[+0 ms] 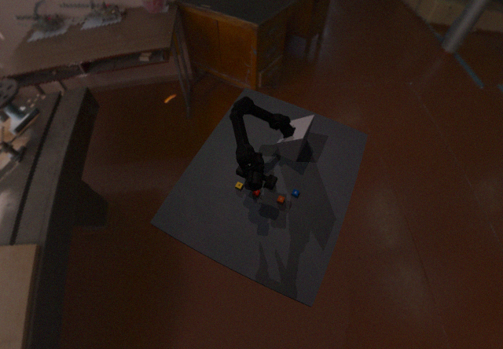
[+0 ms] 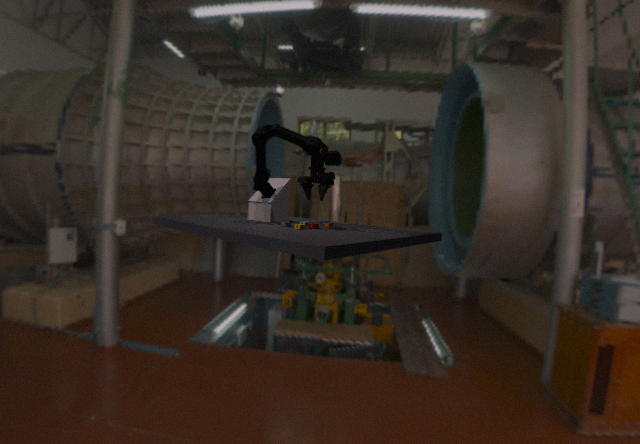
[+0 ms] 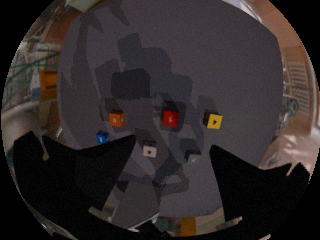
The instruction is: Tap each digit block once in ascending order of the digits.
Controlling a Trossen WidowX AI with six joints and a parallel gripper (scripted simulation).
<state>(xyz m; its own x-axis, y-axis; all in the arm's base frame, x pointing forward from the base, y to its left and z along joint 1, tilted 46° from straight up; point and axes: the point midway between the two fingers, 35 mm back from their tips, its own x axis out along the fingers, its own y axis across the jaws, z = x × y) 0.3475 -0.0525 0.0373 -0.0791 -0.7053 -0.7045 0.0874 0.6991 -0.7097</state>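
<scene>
An orange block, a red block and a yellow block lie in a rough row. A blue block lies beside the orange one. A white block and a grey block show in the wrist view, nearer the fingers. The printed digits are too blurred to read surely. My gripper is open and empty, high above the blocks, pointing down.
The blocks lie on a dark grey table top. A pale slanted box stands at the arm's base. Shadows of the arm fall across the table top around the blocks.
</scene>
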